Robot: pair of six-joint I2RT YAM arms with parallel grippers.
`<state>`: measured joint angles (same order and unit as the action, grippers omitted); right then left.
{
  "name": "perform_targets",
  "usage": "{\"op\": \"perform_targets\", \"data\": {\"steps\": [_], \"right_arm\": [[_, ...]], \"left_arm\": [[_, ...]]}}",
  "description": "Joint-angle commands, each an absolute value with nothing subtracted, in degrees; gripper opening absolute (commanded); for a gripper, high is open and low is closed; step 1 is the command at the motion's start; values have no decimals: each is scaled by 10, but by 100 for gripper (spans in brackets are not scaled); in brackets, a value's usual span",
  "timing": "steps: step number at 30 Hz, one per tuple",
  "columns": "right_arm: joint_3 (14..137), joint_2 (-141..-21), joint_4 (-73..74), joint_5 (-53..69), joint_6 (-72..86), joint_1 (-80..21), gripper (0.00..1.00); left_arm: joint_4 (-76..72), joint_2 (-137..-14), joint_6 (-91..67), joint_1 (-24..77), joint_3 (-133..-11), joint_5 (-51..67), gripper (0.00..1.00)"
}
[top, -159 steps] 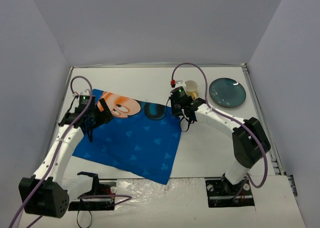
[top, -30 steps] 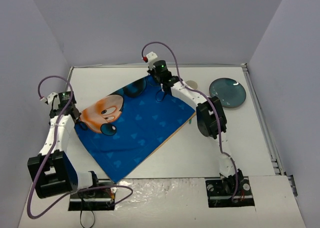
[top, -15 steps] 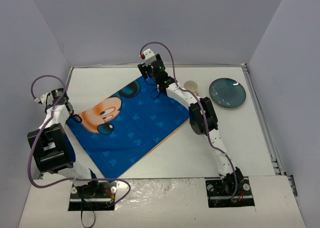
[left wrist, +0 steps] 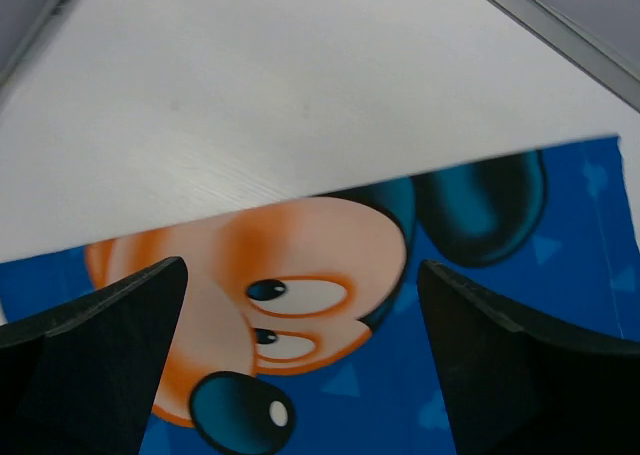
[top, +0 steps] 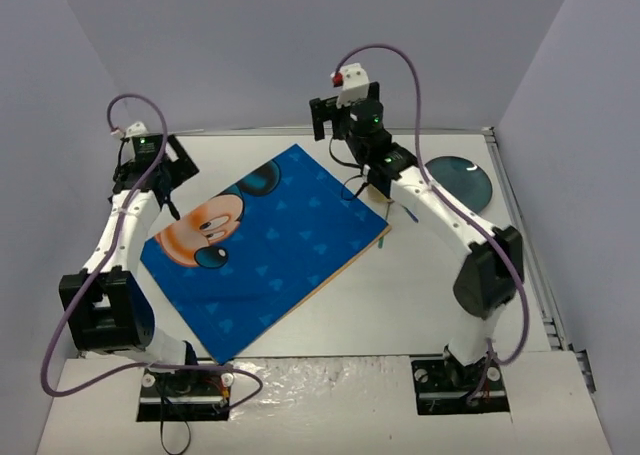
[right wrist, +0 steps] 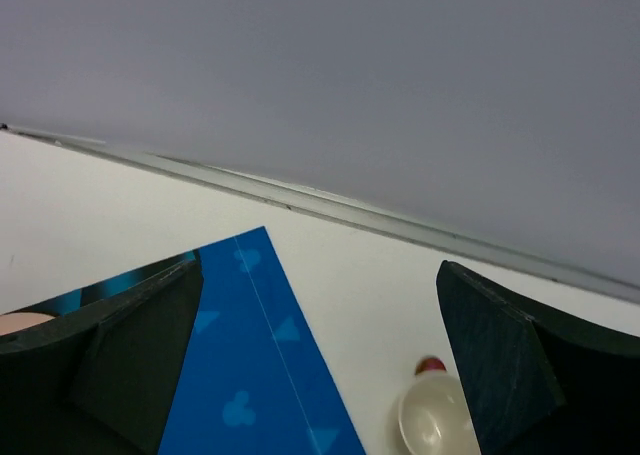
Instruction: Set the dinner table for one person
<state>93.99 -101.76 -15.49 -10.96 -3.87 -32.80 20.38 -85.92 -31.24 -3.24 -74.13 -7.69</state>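
White left arm (top: 120, 225) and right arm (top: 445, 205), black joints (top: 480, 280), purple cables (top: 416, 105), green lights (top: 379, 118), black fingers (left wrist: 90, 355).

Placemat (top: 265, 250): bright blue, paler blue mouse-head print, big cartoon face orange-peach with dark teal ears and nose, thin orange edge underneath. Worktop (top: 420, 285): white, grey metal rim. Plate (top: 468, 182): dark teal. Cup (right wrist: 432, 417): cream. Arms (top: 450, 215): white, black joints. Cables (top: 416, 95): purple.

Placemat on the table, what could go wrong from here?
The placemat lies at an angle to the table edges, so a setting built on it may end up crooked. The cup stands just off its edge, near the open right hand; a low move could tip it.
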Motion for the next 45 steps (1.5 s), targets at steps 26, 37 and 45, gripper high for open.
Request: {"op": "perform_targets", "data": {"steps": [26,37,45], "right_arm": [[480,-625,-43,-187,169,-311,100],[491,-654,-44,-189,167,-310,100],[498,-668,-43,-191,161,-310,100]], "left_arm": [[323,-1239,-368,79,-936,-140,97],[362,-1294,-302,33,-1022,-113,93],[387,-1325,-277,9,-1098,-100,93]]}}
